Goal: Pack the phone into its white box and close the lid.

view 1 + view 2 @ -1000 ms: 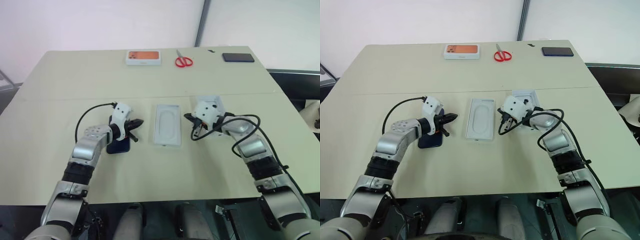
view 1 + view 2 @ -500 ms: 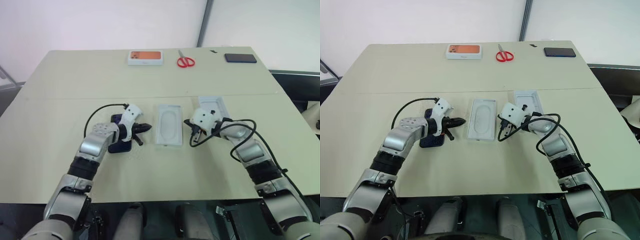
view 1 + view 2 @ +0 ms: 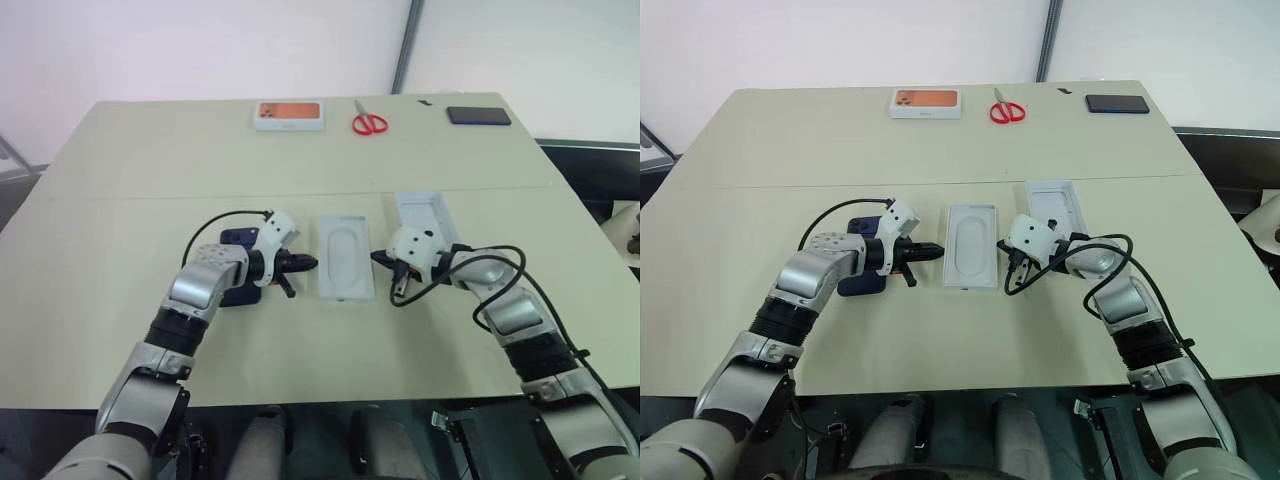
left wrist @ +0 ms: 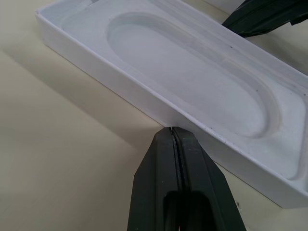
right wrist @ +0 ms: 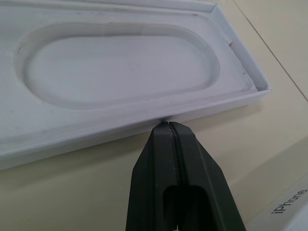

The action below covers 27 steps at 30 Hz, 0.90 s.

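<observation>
insert (image 3: 345,256) between phone (image 3: 236,268) left, lid (image 3: 424,214) right

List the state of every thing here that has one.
Left gripper: shut, tips at the insert's side.
Right gripper: shut, tips at the insert's other side.
Insert: recess empty.
Phone: lying flat, unpacked.
Lid: off, open side up, empty.
Orange box: closed.
Scissors: closed.

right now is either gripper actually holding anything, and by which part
Nothing is held. The left gripper and right gripper are both shut empty, their tips at opposite long side walls of the flat white insert with an oval recess.
</observation>
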Each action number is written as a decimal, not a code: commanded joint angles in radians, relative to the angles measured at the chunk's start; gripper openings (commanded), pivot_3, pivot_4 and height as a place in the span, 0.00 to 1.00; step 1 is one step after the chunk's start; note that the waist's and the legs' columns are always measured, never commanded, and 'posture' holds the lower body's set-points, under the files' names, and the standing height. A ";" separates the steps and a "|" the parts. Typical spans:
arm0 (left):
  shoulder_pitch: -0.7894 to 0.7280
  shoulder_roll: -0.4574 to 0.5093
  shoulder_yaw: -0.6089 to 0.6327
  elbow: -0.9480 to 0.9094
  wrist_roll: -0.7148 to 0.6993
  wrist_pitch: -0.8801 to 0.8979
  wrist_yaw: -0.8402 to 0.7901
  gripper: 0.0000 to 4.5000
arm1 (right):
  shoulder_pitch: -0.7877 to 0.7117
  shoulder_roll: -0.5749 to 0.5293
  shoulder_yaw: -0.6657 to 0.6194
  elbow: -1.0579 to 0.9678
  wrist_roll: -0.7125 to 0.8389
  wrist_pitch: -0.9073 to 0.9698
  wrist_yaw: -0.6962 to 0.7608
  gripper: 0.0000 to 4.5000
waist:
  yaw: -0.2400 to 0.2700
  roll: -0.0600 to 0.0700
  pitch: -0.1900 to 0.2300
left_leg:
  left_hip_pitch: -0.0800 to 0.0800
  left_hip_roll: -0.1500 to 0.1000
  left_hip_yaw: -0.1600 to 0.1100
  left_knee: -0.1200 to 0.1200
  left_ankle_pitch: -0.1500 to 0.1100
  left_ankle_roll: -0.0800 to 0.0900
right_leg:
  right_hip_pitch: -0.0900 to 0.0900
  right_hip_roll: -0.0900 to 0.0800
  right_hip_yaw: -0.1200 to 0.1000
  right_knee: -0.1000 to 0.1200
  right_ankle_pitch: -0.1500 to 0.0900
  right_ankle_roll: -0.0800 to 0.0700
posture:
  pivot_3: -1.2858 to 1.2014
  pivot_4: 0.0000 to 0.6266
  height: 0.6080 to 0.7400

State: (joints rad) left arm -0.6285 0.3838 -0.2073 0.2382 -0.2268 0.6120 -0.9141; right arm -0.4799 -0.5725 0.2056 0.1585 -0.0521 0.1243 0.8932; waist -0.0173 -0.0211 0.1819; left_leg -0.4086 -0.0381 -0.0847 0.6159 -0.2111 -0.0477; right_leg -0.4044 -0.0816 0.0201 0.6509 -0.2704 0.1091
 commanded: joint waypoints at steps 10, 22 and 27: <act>0.078 0.056 0.018 -0.216 -0.082 0.093 -0.060 0.01 | 0.058 -0.060 -0.021 -0.167 0.075 -0.003 0.102 0.00 | 0.000 0.000 0.000 | 0.000 0.000 0.000 0.000 0.000 0.000 | 0.000 0.000 0.000 0.000 0.000 0.000 | 0.52 0.24 1.00; 0.106 0.106 0.076 -0.249 -0.119 0.110 -0.059 0.01 | 0.085 -0.108 -0.030 -0.177 0.075 -0.017 0.131 0.00 | 0.000 0.000 0.000 | 0.000 0.000 0.000 0.000 0.000 0.000 | 0.000 0.000 0.000 0.000 0.000 0.000 | 0.52 0.24 1.00; 0.107 0.116 0.169 -0.235 -0.178 0.131 -0.021 0.01 | 0.037 -0.102 -0.069 -0.139 0.095 -0.038 0.100 0.00 | 0.000 0.000 0.000 | 0.000 0.001 0.000 0.000 0.000 0.000 | 0.000 0.000 0.000 0.000 0.000 0.000 | 0.52 0.24 1.00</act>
State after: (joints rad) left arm -0.5118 0.4986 -0.0940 0.0218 -0.3721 0.7379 -0.9501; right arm -0.4034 -0.6802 0.1777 0.0320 0.0173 0.1023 1.0114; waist -0.0173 -0.0211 0.1820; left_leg -0.4085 -0.0374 -0.0847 0.6161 -0.2112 -0.0475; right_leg -0.4044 -0.0817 0.0202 0.6508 -0.2705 0.1090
